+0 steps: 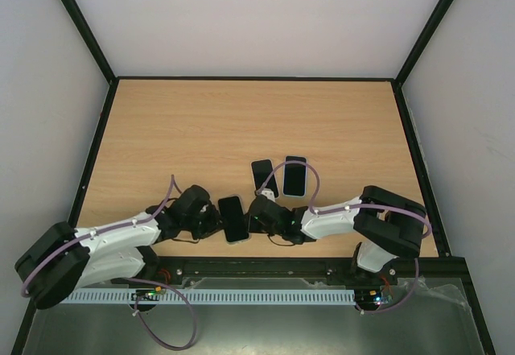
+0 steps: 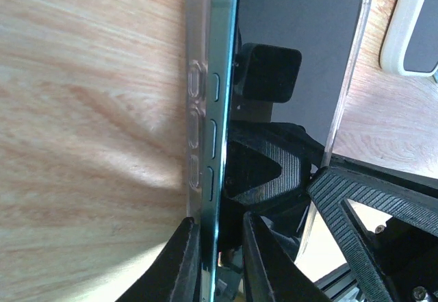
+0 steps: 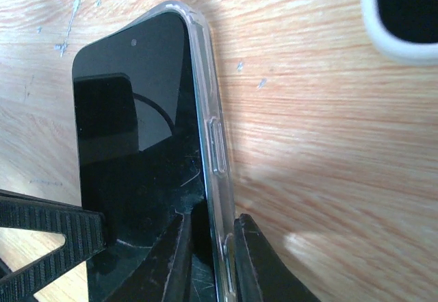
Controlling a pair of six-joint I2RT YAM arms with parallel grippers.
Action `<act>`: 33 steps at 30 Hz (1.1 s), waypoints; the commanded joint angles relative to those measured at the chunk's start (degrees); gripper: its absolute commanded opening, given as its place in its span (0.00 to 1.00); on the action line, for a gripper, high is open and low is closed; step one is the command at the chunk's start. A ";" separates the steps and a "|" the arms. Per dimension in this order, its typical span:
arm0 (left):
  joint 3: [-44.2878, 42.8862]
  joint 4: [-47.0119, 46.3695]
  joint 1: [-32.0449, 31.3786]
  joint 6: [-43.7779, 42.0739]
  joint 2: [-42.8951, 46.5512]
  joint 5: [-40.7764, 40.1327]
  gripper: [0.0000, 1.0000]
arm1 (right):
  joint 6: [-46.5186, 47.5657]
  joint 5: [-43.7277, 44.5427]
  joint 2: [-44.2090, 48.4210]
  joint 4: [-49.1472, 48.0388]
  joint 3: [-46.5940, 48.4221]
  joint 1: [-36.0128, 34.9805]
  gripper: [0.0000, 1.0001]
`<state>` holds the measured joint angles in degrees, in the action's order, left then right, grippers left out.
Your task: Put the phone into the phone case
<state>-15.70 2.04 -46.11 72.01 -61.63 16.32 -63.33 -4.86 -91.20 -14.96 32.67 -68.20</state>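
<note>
I see the phone (image 1: 233,218) in its clear case (image 2: 195,96), at 6 o'clock on the surface (image 1: 201,130). My left pincer (image 1: 211,220) is clenched on the phone's 9 o'clock edge. My right pincer (image 1: 257,214) grips the case wall at 3 o'clock. A dark handset (image 1: 264,176) and a white-rimmed handset (image 1: 294,175) lie just beyond, toward 1 o'clock.

No text, brand or number is legible: the phone (image 1: 233,218) screen is dark (reflections only), likewise the handset (image 1: 294,176) at its 1 o'clock
</note>
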 commanded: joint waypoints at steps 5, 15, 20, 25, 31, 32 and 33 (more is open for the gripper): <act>-2.07 -5.65 0.41 -1.17 -6.07 -2.03 0.11 | -1.45 -3.67 2.94 -4.39 -2.81 0.26 0.20; -2.75 4.21 1.68 -2.39 3.87 -5.65 0.28 | -6.40 -7.84 5.26 -13.49 -7.09 2.32 0.25; -1.90 3.95 2.16 -3.29 4.36 -5.15 0.27 | -6.91 -4.21 6.69 -11.60 -8.97 3.57 0.31; -1.92 0.57 2.16 -4.21 2.11 -2.78 0.23 | -7.35 -3.93 4.53 -12.20 -9.33 4.03 0.37; -1.13 -0.86 2.18 -4.56 -0.39 -2.26 0.13 | -7.80 -6.13 0.88 -16.10 -8.68 4.11 0.39; -0.75 -1.53 2.16 -4.40 -0.68 -1.91 0.12 | -7.85 -6.32 0.76 -16.37 -8.38 4.13 0.40; -0.21 -2.45 2.17 -4.04 -0.88 -1.44 0.11 | -7.86 -6.50 0.74 -16.60 -8.17 4.18 0.40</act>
<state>-17.56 2.26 -44.21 68.25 -61.43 13.28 -70.57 -11.07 -88.73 -30.33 23.92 -64.34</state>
